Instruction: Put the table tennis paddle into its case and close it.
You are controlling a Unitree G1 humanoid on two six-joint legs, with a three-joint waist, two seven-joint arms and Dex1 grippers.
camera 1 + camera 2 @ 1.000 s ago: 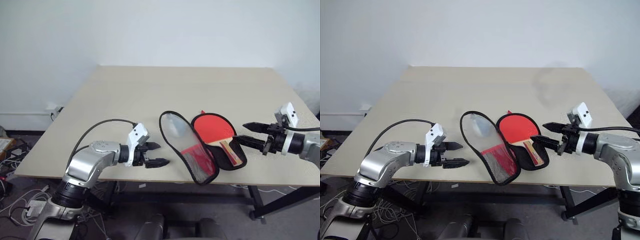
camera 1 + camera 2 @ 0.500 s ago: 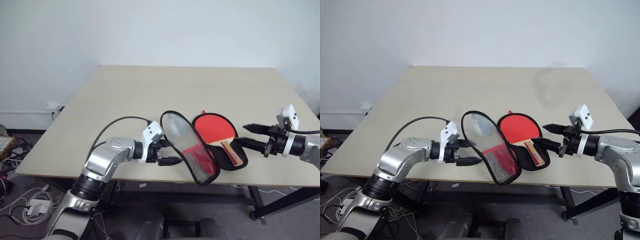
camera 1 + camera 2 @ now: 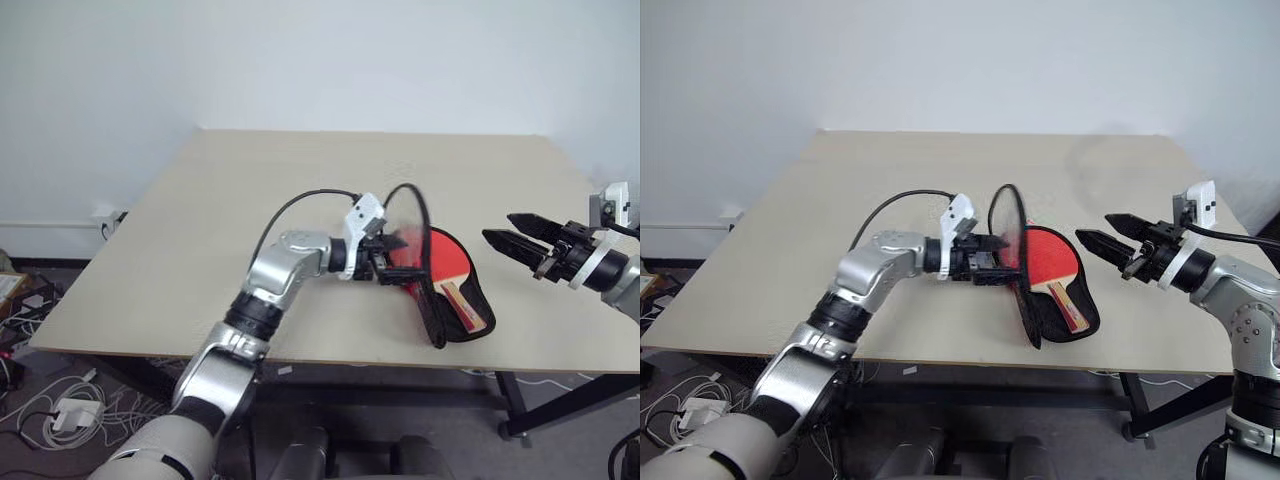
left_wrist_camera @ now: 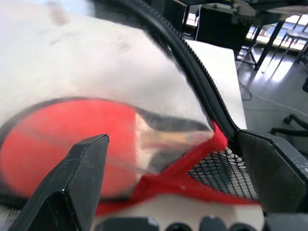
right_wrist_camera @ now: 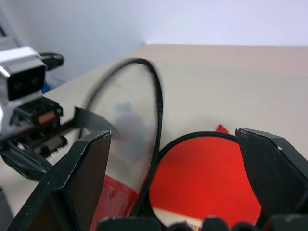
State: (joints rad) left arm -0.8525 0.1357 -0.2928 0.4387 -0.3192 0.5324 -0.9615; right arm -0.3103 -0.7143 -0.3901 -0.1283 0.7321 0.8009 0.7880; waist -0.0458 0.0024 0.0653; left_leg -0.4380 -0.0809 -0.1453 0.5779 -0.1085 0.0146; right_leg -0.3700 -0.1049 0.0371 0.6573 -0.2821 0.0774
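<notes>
The table tennis paddle lies red face up in the lower half of the case, its pale handle pointing toward the table's front edge. The case's lid stands nearly upright on its hinge side, black-edged and translucent. My left gripper is open and pressed against the lid's outer side; in the left wrist view the lid spans both fingers, with the paddle showing through it. My right gripper hovers open to the right of the case, pointing at it, holding nothing.
The case sits near the front right of a beige table. A white wall stands behind. Cables and a power strip lie on the floor at the left. In the right wrist view, the left gripper's white wrist block is beyond the lid.
My left gripper has swept right into the lid and swung it from lying open to standing on edge beside the paddle. My right gripper has risen a little and drawn back right.
</notes>
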